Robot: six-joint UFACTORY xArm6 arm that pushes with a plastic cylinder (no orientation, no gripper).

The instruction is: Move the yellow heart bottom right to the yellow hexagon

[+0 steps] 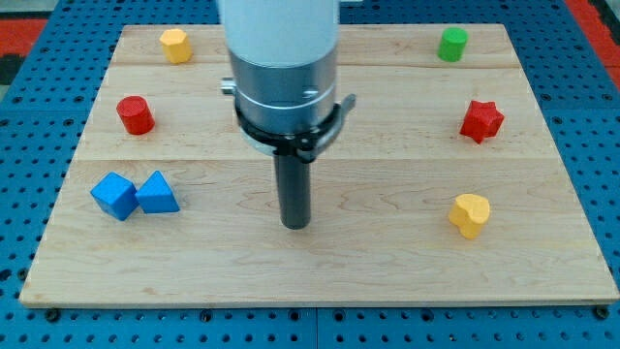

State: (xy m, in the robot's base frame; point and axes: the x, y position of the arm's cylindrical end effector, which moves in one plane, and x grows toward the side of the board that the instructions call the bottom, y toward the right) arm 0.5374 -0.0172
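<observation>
The yellow heart [470, 213] lies near the view's right, in the lower half of the wooden board [387, 271]. The yellow hexagon [174, 45] sits at the view's top left. My tip [295, 225] rests on the board near the middle, well to the left of the heart and far below and right of the hexagon. It touches no block.
A red cylinder [135, 114] stands at the left. A blue cube [114, 195] and a blue triangle [156, 194] sit side by side at the lower left. A green cylinder [451, 45] is at the top right, a red star [480, 120] at the right.
</observation>
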